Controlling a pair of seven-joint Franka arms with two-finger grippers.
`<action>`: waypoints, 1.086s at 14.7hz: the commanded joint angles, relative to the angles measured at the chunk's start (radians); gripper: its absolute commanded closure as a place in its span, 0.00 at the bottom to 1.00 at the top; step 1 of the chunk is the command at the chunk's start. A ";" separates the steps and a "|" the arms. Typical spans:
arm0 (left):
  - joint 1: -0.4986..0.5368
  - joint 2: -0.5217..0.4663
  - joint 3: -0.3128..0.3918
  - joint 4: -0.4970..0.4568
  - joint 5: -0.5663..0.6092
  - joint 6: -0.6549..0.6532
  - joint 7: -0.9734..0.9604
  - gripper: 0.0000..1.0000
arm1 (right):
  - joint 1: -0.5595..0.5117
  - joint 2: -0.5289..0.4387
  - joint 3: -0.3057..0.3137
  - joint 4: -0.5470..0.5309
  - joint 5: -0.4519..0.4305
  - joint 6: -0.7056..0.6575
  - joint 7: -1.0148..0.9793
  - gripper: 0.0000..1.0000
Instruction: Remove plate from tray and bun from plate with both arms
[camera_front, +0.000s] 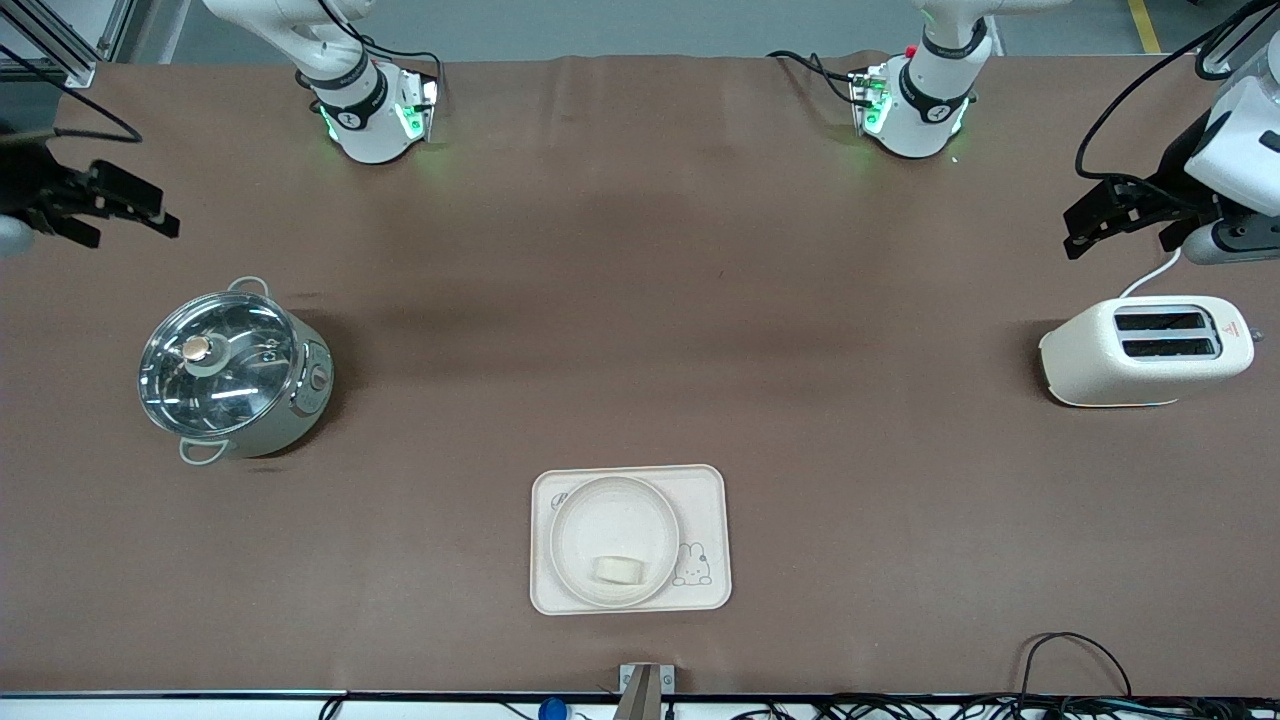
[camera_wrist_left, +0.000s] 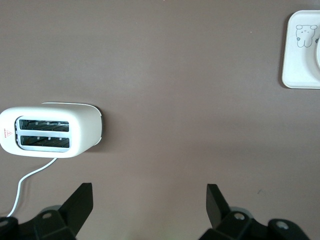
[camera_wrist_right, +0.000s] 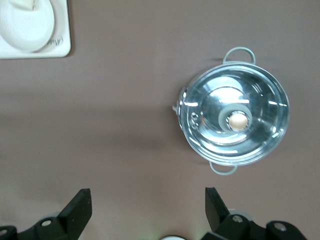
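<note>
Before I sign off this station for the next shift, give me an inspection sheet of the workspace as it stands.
Surface: brown table cover, a few faint creases.
Job's things: plate sits on the rabbit tray; bun lies in the plate, on its part nearest the front camera.
Clutter: lidded pot toward the right arm's end; toaster toward the left arm's end, slots empty.
Grippers: left gripper open, raised near the toaster, holding nothing; right gripper open, raised near the pot, holding nothing. Left arm waits; right arm moves down toward the pot.
Cables: toaster cord trails on the table; cable bundle at the edge nearest the front camera.
Surroundings: green-lit arm bases; floor only.
</note>
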 joint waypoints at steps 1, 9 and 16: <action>0.003 0.008 -0.003 0.023 0.012 -0.012 0.015 0.00 | 0.042 0.048 0.000 -0.009 0.018 0.084 0.084 0.00; 0.003 0.014 -0.003 0.023 0.015 -0.011 0.015 0.00 | 0.179 0.370 -0.001 0.046 0.191 0.467 0.272 0.00; 0.005 0.017 -0.003 0.023 0.016 -0.011 0.017 0.00 | 0.251 0.728 0.100 0.250 0.186 0.778 0.509 0.00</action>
